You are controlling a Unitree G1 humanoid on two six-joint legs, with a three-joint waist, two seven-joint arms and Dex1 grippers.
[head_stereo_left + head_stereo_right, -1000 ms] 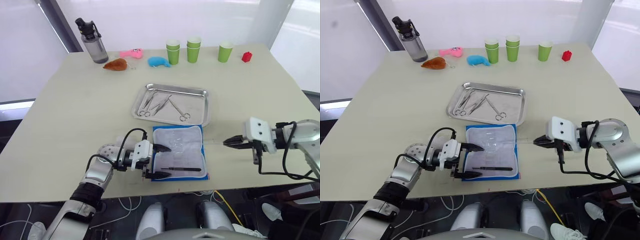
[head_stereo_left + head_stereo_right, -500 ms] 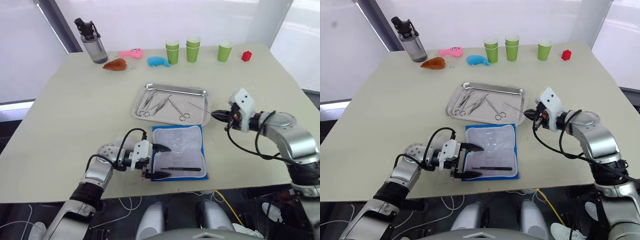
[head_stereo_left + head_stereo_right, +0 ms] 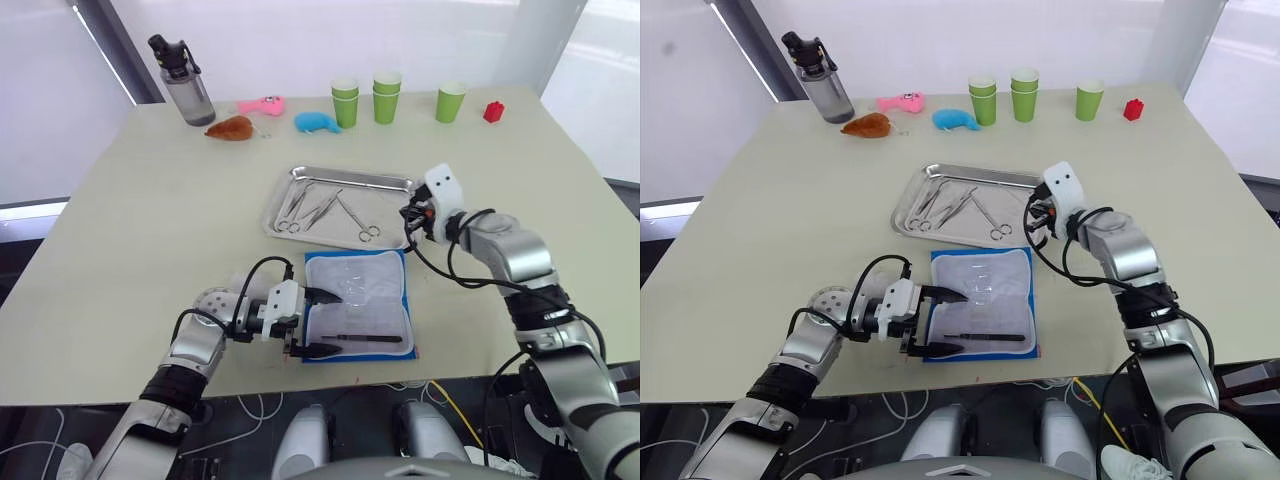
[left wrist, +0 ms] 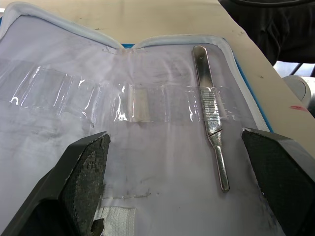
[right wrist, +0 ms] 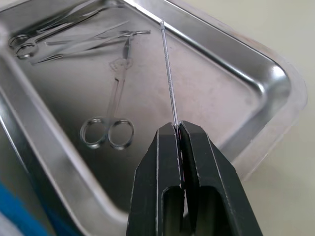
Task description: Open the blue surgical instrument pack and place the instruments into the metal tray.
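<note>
right end effector (image 5: 178, 129) pinches thin probe (image 5: 168, 73), apparently over metal tray (image 3: 404, 186) | left end effector (image 3: 322, 322) wide open

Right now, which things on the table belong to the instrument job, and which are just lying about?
Part of the job:
- blue pack, open
- dark instrument left in it
- metal tray
- scissors in the tray
- thin probe in the right gripper

Lying about:
- water bottle
- green cups
- toys
- red block

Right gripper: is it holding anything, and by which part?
Yes. The right gripper is shut on one end of a thin metal probe, over the metal tray. The left gripper is open, holding nothing.
</note>
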